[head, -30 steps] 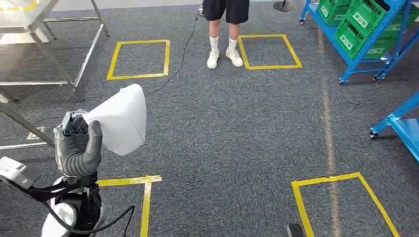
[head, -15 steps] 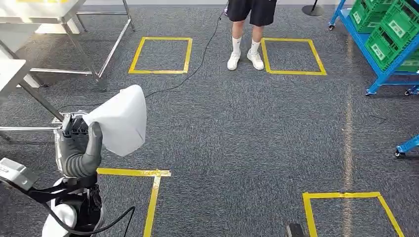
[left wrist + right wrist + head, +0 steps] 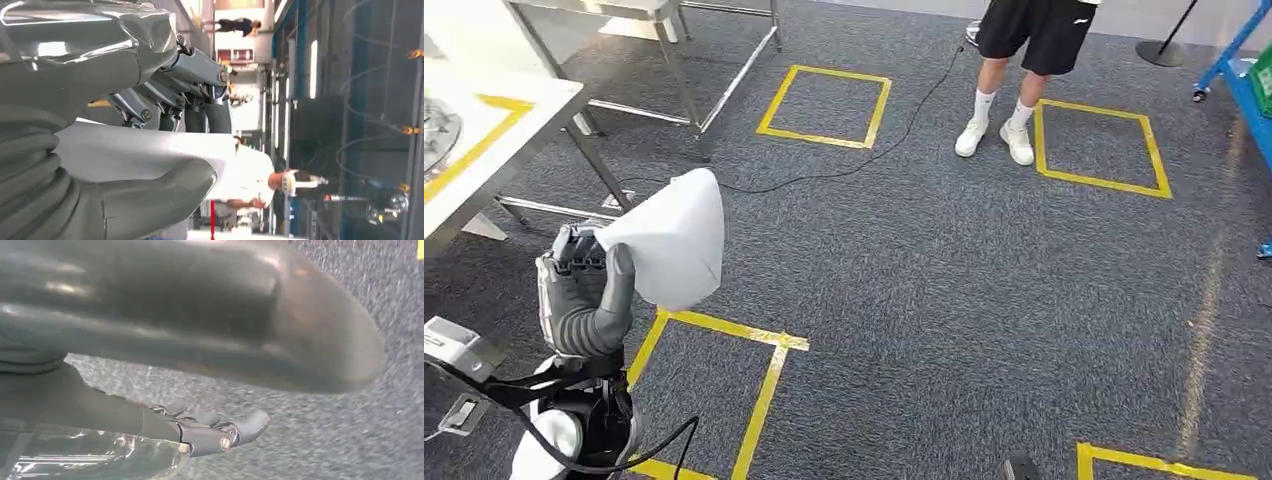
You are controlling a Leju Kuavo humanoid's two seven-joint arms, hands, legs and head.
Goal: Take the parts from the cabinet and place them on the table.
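Note:
My left hand (image 3: pixel 582 295) is raised at the lower left of the head view and grips a white, flat-sided part (image 3: pixel 669 240) that sticks up and to the right above it. In the left wrist view the thumb and dark fingers (image 3: pixel 200 80) clamp the white part (image 3: pixel 150 150) between them. A white table (image 3: pixel 494 150) with a yellow tape border stands at the far left, ahead of the hand, with a shiny metal part (image 3: pixel 434 130) on it. My right hand (image 3: pixel 165 425) hangs over the grey carpet, fingers apart and holding nothing.
A person (image 3: pixel 1024 60) in black shorts and white shoes stands at the back right by a yellow floor square (image 3: pixel 1099 145). A black cable (image 3: pixel 844 170) crosses the carpet. Steel table legs (image 3: pixel 689 100) stand at the back left. A blue rack (image 3: pixel 1239 60) edges the right side.
The camera has swung to the left: the table has come into view on the left and the blue rack has slid off to the right. My left hand holds the white part as before.

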